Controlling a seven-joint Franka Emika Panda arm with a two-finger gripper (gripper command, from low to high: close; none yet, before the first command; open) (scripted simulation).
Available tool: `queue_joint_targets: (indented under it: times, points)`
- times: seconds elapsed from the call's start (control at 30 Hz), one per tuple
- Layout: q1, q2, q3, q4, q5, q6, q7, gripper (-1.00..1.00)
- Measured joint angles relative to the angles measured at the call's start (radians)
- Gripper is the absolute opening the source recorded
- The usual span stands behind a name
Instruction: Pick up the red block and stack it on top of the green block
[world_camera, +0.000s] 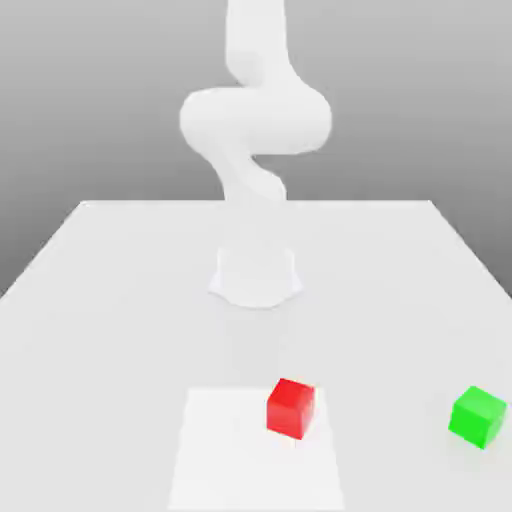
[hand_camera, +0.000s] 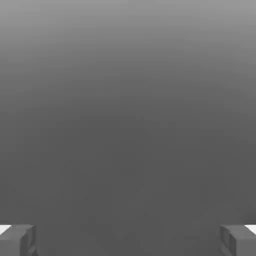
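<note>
Open tool (hand_camera: 128, 241) cropped, arm (world_camera: 256, 120) cut off, red block (world_camera: 290, 409), green block (world_camera: 477, 416) apart

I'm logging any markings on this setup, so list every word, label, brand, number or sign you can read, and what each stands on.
None can be read: no text shows on the red block, the green block, the arm or the table.

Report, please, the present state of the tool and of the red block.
Tool open, holding nothing. Red block on the white patch, not stacked. Green block apart, its top bare.
</note>
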Motion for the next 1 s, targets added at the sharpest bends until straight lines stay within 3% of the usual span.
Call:
queue_joint_targets:
  times: [0.6, 0.83, 0.87, 1.0]
  points:
    - [-0.044, 0.673, 0.159, -0.444, 0.005, 0.432, 0.456, 0.0]
    - [0.007, 0.929, 0.077, -0.432, -0.137, 0.64, 0.581, 0.0]
    - [0.019, 0.95, 0.062, -0.429, -0.147, 0.658, 0.589, -1.0]
    - [0.019, 0.95, 0.062, -0.429, -0.148, 0.659, 0.59, -1.0]
